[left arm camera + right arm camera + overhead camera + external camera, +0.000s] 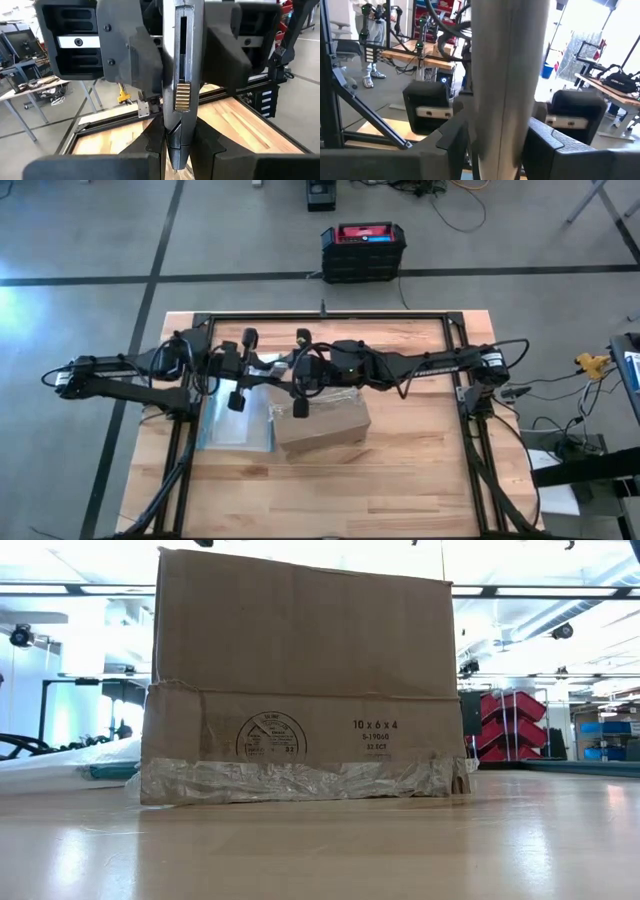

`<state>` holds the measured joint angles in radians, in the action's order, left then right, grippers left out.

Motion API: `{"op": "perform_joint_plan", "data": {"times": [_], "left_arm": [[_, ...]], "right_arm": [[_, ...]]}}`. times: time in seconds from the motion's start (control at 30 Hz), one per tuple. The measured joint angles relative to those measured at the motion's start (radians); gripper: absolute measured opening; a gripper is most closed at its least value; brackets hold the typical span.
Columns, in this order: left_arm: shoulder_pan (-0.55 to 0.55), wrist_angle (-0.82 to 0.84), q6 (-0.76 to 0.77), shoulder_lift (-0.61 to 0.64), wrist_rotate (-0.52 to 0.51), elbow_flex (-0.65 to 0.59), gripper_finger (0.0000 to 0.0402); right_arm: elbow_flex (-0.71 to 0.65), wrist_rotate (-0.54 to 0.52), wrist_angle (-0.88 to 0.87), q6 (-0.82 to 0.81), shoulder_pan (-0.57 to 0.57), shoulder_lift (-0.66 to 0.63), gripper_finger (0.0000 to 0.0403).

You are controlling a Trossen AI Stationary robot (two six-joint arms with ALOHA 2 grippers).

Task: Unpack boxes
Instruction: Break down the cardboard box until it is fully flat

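Observation:
A brown cardboard box [322,430] rests on its underside on the wooden table [420,470]. In the low view the box [300,690] fills the middle, with crinkled clear tape along its bottom edge [290,780]. My left gripper [250,370] and my right gripper [298,372] meet above the table just beyond the box. The left one is shut on a slim grey metal tool with a gold ribbed slider [182,97]. The tool is a blurred grey bar in the right wrist view [507,85]. My left gripper pinches the grey tool between its two fingers [150,145] near the tool's tapered end [177,150]. The tool is lifted clear of the table. My right gripper is closing its two fingers around the same tool [505,130], coming at it from the side opposite the left gripper. Which part of the tool it is closing on cannot be told.
A flat clear plastic pouch with a blue edge [235,422] lies on the table left of the box. A black-and-red case [363,250] stands on the floor beyond the table's far edge. A black frame [330,315] runs around the table.

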<state>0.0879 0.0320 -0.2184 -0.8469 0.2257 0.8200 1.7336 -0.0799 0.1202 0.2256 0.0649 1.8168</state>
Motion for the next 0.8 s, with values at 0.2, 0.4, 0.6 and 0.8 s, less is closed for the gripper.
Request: {"op": "perform_joint_plan", "data": {"times": [0.2,0.4,0.6,0.8], "left_arm": [[0.0,-0.014,0.0,0.005,0.001,0.0,0.0037],[0.0,-0.01,0.003,0.011,-0.002,0.0,0.0037],[0.0,-0.006,0.008,0.013,-0.008,0.0,0.0037],[0.0,-0.006,0.007,0.019,-0.015,0.0,0.0037]], "right_arm": [[0.0,0.0,-0.029,-0.006,-0.001,0.0,0.0106],[0.0,-0.007,-0.033,-0.006,-0.007,0.0,0.0074],[0.0,-0.005,-0.042,-0.007,-0.016,0.0,0.0072],[0.0,-0.049,-0.054,-0.009,-0.017,0.0,0.0103]]}}
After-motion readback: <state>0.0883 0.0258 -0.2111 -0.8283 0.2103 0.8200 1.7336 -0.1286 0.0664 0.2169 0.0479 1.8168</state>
